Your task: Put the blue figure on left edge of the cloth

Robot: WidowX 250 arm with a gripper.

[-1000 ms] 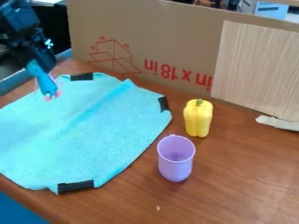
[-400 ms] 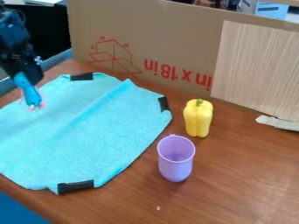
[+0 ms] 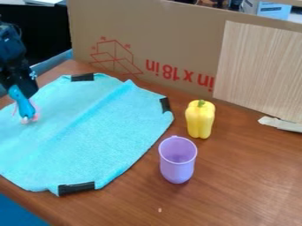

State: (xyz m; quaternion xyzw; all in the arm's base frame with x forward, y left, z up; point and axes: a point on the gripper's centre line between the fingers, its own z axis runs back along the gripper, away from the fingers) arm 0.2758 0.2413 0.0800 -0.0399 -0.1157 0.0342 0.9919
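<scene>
The black gripper (image 3: 19, 90) is at the left side of the camera view, low over the upper left part of the cloth. It is shut on the blue figure (image 3: 24, 106), which hangs tilted below it with pinkish parts at its lower end. Whether the figure's lower end touches the cloth, I cannot tell. The light blue cloth (image 3: 88, 132) lies on the table with a raised fold running diagonally across it and black strips at its corners.
On the brown table (image 3: 236, 185), a yellow pepper (image 3: 200, 119) and a purple cup (image 3: 177, 160) stand right of the cloth. A cardboard panel (image 3: 141, 44) rises behind, with a wood-grain board (image 3: 262, 70) at right.
The gripper has moved left and down in the view, carrying the blue figure from near the cloth's top corner toward its left side. The cloth, cup and pepper have kept their places.
</scene>
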